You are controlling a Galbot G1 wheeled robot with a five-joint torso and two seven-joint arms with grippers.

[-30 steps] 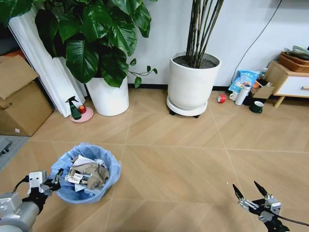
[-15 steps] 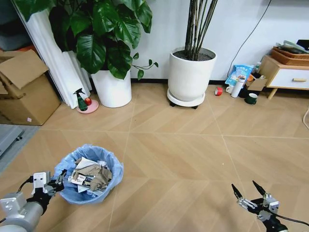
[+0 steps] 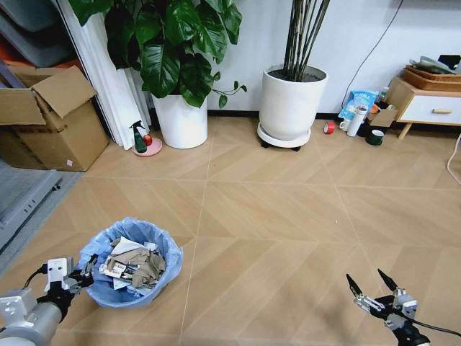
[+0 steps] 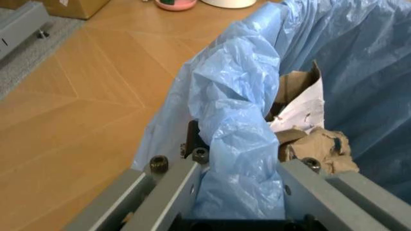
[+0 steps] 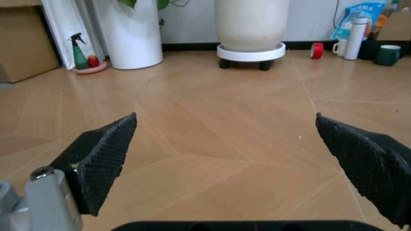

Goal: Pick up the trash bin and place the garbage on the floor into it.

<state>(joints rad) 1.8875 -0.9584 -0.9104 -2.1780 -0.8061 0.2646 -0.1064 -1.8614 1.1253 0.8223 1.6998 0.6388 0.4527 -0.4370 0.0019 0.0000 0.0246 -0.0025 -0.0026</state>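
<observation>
Camera has shifted: plants and cardboard box sit differently in the head view, while bin and claws hold their places. Left claw stays clamped on the trash bin rim, blue liner pinched between its fingers. Bin is full of crumpled garbage, over the floor. Right claw hangs spread wide, empty. White plant pot by the far wall.

Light-blue crinkled bag lining the trash bin, brown and white crumpled paper inside, light brown chevron-patterned wood-look floor, black textured fingertips on the right end effector, grey metal left end effector
</observation>
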